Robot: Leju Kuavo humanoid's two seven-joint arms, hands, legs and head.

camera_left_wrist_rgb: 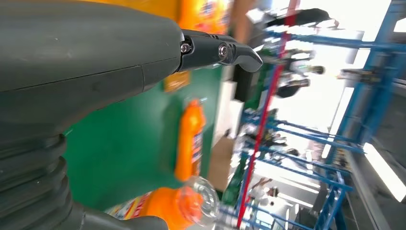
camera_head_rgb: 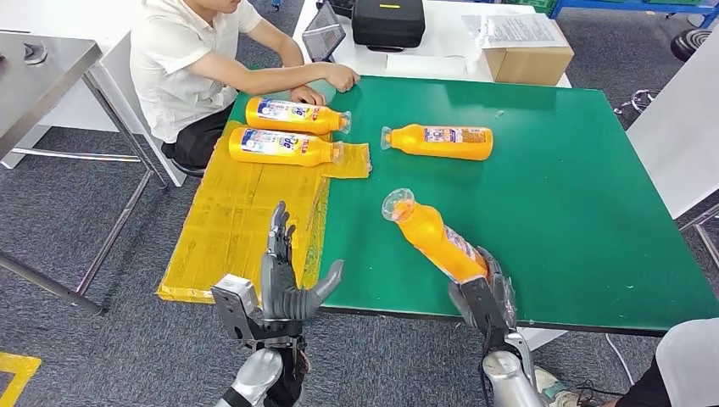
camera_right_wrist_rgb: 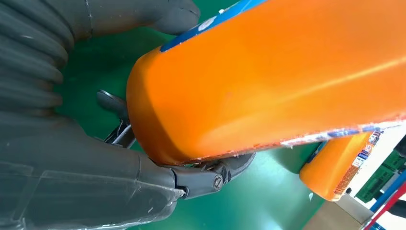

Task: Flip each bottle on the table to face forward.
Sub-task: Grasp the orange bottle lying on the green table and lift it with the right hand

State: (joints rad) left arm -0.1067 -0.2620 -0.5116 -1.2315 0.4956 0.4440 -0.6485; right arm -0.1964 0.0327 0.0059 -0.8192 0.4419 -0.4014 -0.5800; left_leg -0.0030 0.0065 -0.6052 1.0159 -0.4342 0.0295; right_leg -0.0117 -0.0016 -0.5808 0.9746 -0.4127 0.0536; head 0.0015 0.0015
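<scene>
My right hand (camera_head_rgb: 483,292) grips the base of an orange bottle (camera_head_rgb: 428,231) and holds it tilted above the green table (camera_head_rgb: 576,212), clear cap pointing away from me. Up close, its thumb and fingers (camera_right_wrist_rgb: 201,178) wrap the orange bottle (camera_right_wrist_rgb: 268,81). A second orange bottle (camera_head_rgb: 441,142) lies on the table farther back, also seen as the orange bottle (camera_left_wrist_rgb: 189,139). Two more labelled bottles (camera_head_rgb: 295,116) (camera_head_rgb: 281,147) lie side by side at the far left. My left hand (camera_head_rgb: 284,275) hovers open by the table's near left edge, holding nothing.
A yellow sheet (camera_head_rgb: 229,220) hangs over the table's left side. A person in a white shirt (camera_head_rgb: 182,59) sits at the far left, one hand near the bottles. A cardboard box (camera_head_rgb: 526,55), a black case (camera_head_rgb: 388,21) and a tablet (camera_head_rgb: 324,38) stand behind.
</scene>
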